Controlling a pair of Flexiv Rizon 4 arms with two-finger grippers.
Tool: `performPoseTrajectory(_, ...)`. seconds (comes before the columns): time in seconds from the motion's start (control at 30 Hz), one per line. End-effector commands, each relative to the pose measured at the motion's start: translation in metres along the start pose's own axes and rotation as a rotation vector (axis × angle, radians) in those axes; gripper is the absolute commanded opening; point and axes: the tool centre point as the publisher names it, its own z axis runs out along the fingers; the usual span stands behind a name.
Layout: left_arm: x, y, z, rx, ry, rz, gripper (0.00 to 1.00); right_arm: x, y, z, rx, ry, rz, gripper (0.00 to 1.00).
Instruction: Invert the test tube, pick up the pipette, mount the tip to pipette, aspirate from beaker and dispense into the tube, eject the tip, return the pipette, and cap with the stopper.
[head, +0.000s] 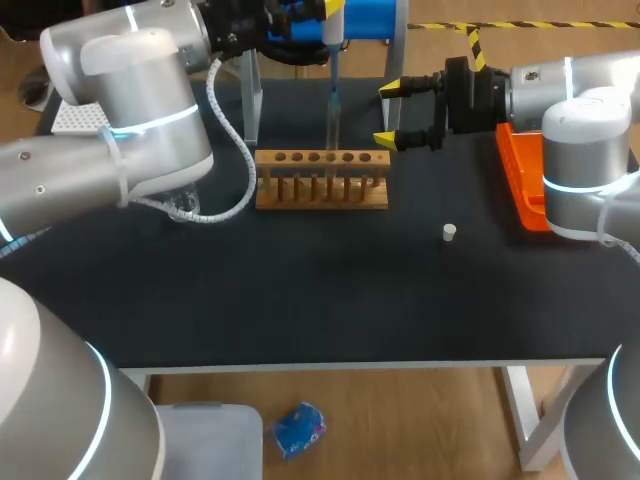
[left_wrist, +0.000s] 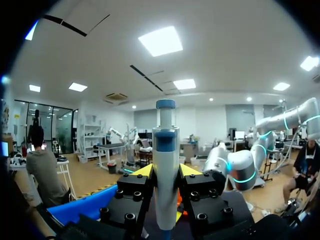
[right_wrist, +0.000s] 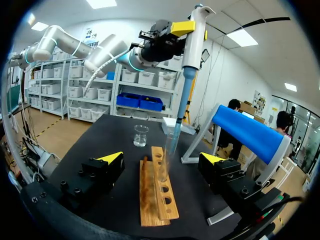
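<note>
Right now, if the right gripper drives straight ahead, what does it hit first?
Likely the test tube standing in the rack, where the pipette tip enters it; the right gripper faces it. Depth is uncertain.

One pipette (right_wrist: 190, 45), one beaker (right_wrist: 141, 135), one stopper (head: 450, 233) — one rack (head: 321, 180).

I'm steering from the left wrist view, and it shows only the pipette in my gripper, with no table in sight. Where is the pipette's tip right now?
Observer: The pipette hangs over the wooden rack, with its tip at the mouth of the glass tube standing in it.
Operator: Is the other arm holding that tube?
Observer: No. The right gripper is open near the rack's end and touches nothing.
</note>
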Motion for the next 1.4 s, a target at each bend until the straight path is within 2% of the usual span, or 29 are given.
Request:
performPoseTrajectory(0.03, 0.003, 0.002, -0.002, -0.002, -0.007, -0.002, 0.0, 0.0, -0.001, 0.0, -0.001, 0.0, -0.001, 1.0)
performPoseTrajectory(1.4, 0.003, 0.023, 0.0, -0.002, -0.012, -0.015, 0.0, 0.0, -0.001, 0.0, -0.001, 0.0, -0.001, 1.0)
